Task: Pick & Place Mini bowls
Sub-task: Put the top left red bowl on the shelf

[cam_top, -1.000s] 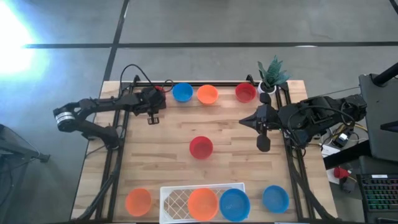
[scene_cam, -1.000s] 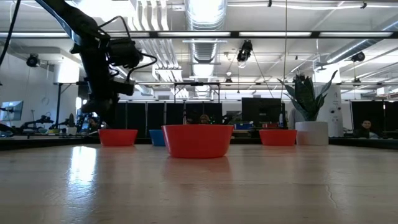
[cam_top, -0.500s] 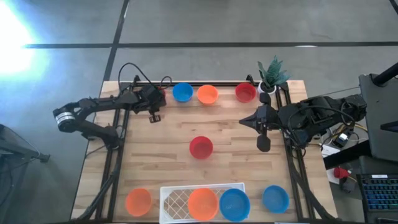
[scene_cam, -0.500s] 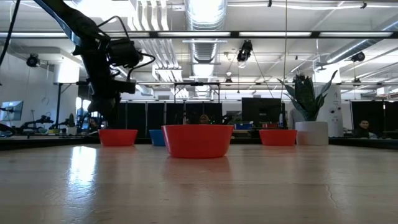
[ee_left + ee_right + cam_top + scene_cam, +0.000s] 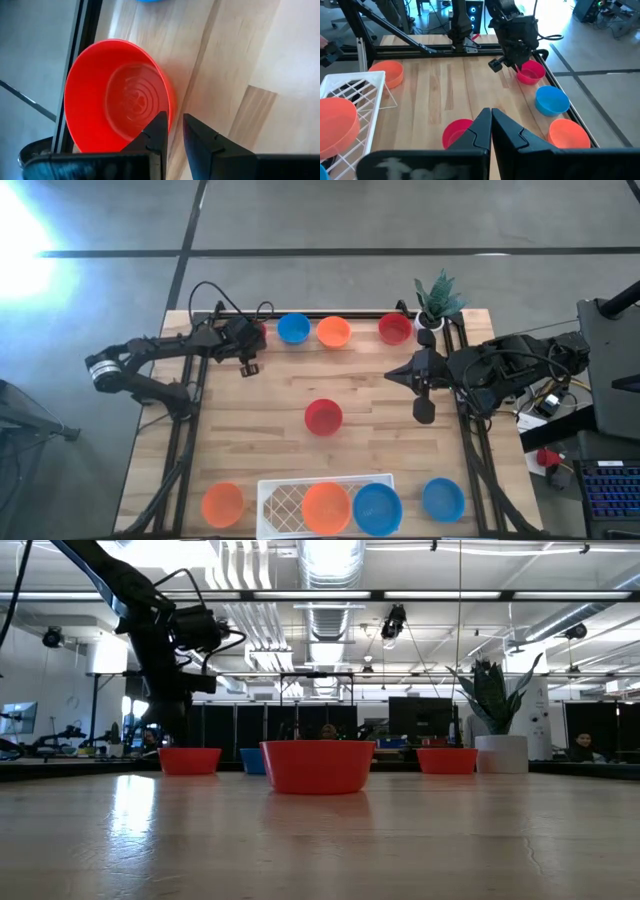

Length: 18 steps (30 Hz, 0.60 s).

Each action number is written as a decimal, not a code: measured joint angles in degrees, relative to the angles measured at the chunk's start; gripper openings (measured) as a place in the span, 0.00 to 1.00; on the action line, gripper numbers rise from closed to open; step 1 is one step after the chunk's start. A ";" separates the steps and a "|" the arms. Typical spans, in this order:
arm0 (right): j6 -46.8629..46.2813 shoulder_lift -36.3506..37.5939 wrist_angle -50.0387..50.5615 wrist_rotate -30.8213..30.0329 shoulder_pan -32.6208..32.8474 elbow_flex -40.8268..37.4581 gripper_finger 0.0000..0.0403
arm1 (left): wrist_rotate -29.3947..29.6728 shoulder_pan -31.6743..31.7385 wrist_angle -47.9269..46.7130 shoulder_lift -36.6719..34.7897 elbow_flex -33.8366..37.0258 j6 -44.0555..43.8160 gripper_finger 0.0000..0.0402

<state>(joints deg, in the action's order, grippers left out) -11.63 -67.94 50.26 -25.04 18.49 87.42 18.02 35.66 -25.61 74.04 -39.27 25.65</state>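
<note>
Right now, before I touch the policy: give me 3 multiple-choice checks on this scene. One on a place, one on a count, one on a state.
1. What sits in the white tray?
A) an orange bowl and a blue bowl
B) two red bowls
C) the plant pot

2. How many blue bowls are on the table in all?
A) one
B) three
C) five

3. The right gripper is:
A) shut on a bowl
B) wide open
C) shut, holding nothing

Key:
1 A, both rest on the lattice at the near edge.
2 B, one in the far row, one in the tray, and one beside the tray.
3 C, its fingers meet with nothing between them.
</note>
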 joint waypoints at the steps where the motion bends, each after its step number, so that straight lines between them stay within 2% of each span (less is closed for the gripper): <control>1: 0.02 0.00 0.00 0.00 -0.01 0.00 0.02 | 0.02 0.02 0.58 0.00 0.27 0.00 0.14; 9: 0.06 0.00 0.00 0.00 0.00 0.00 0.02 | 0.02 0.91 4.21 0.00 3.07 0.23 0.14; 18: 0.06 0.00 -0.06 0.00 0.01 0.00 0.02 | -0.01 2.16 5.10 0.00 3.15 1.14 0.14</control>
<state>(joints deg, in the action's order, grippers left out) -11.57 -67.94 50.20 -25.04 18.50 87.42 18.01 37.82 -20.51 74.04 -36.12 26.79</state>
